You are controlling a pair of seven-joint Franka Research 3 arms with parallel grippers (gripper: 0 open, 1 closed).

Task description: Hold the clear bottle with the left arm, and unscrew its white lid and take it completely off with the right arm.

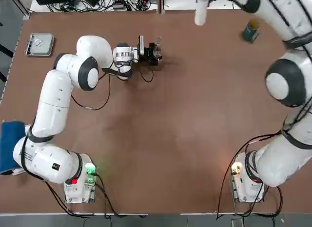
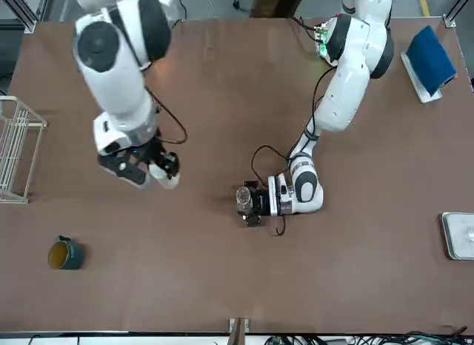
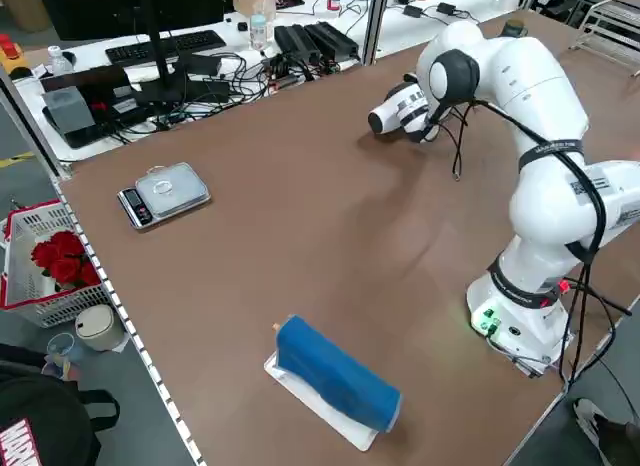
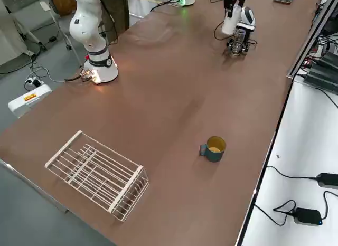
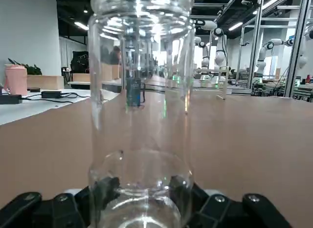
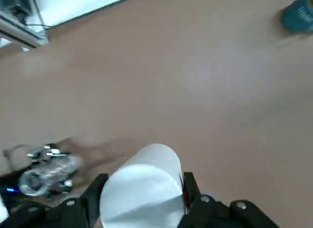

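Left gripper (image 1: 155, 52) lies low at the table (image 1: 185, 115), far side, left of centre, clenched on the base of the clear bottle (image 1: 157, 47), which stands upright on the surface with its mouth open, no cap on it. Left wrist view shows the same bottle (image 5: 141, 105) filling the frame, black fingers (image 5: 105, 189) pressed on both sides near its bottom. Right gripper (image 2: 152, 171) is raised off the table, well apart from the bottle toward the robot's right, grasping the white lid (image 2: 167, 178); the lid (image 6: 144, 189) sits between its fingers in the right wrist view, with the bottle and left gripper small below. Dark teal mug (image 1: 251, 31) stands far right. Scale (image 1: 40, 44) far left, blue roll (image 1: 10, 146) near left edge, wire rack (image 4: 97, 174) at right.
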